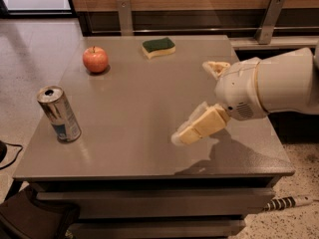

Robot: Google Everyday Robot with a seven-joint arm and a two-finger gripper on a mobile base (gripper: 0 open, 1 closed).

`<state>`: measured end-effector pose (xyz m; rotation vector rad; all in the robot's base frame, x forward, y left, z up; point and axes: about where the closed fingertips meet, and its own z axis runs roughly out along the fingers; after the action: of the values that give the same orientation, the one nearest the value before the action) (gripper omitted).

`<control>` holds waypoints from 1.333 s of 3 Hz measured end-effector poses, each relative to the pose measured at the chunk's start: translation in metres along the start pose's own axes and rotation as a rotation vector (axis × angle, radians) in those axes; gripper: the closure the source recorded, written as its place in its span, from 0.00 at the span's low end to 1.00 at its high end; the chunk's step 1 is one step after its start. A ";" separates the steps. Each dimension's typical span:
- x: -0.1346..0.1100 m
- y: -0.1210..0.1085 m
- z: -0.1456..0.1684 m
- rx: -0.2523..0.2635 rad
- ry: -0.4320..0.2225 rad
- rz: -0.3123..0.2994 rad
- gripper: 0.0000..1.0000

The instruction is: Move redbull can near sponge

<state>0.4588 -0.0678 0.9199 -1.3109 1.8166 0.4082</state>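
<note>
Hovering claw [195, 101] over table [129, 133], one redbull can [60, 114], one sponge [158, 47]

tool [193, 101] above right side of table [144, 98], open surface across to redbull can [60, 114], apple [95, 59] farther back

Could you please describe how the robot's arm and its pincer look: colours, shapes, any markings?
The arm is a thick, rounded white shell with a thin yellowish ring around it and a small patch of dotted holes at the wrist end. No cable shows on it. The pincer is pale cream-yellow and blocky, and hangs over the front right of the table.
</note>
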 end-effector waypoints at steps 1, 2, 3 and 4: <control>0.004 -0.002 0.032 0.033 -0.140 0.051 0.00; -0.016 0.000 0.062 0.053 -0.348 0.058 0.00; -0.019 0.002 0.065 0.052 -0.349 0.054 0.00; -0.020 0.010 0.078 0.045 -0.371 0.060 0.00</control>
<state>0.4858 0.0009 0.8866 -1.0696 1.5455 0.5978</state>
